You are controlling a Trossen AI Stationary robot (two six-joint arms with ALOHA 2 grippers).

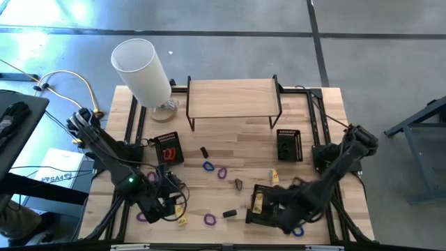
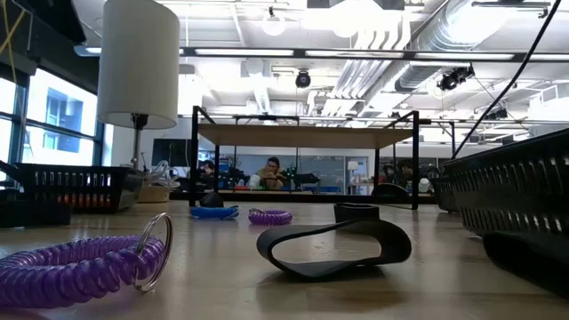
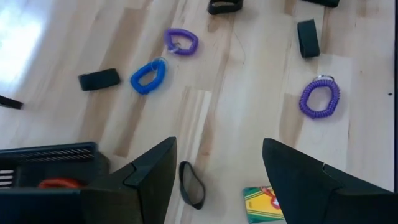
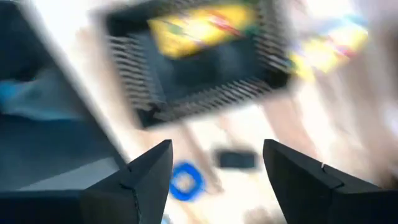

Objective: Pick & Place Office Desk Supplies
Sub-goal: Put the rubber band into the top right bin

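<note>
Wooden table (image 1: 230, 150) with supplies scattered across the middle and front, and I'll place everything off the wooden shelf riser (image 1: 232, 97) at the back edge

Left gripper (image 3: 217, 168) sits at the front-left corner, far from the riser, jaws spread wide and holding nothing. Bare wood shows between its fingers (image 3: 149, 180). A dark band loop (image 3: 191, 185) lies just inside that gap on the table and a yellow pack (image 3: 264, 204) just beside it, neither one gripped

Right gripper (image 4: 214, 165) is at the front right, diagonally off the riser's right leg, over the black mesh tray (image 1: 263, 204) that has a yellow piece (image 1: 258, 203) in it. Jaws wide apart, nothing between them. Its wrist view is motion-blurred, showing a blue loop (image 4: 185, 180) and a small dark block (image 4: 235, 159) on the wood below

Task items in front of the riser:
- blue loop (image 1: 208, 166) and purple loop (image 1: 222, 172) mid-table
- small black block (image 1: 204, 151) closest to the riser
- brown band (image 1: 238, 184) a bit further forward
- purple loop (image 1: 209, 219) and black block (image 1: 229, 213) near the front edge
- yellow piece (image 1: 274, 176) near the right tray

Second mesh tray (image 1: 168, 148) front-left of the riser holds something red. Third tray (image 1: 289, 144) sits off its right leg. White cylinder lamp (image 1: 143, 70) stands left of the riser

Low view: purple coil loop (image 2: 80, 267) and a dark band (image 2: 333, 246) up close, riser behind them
</note>
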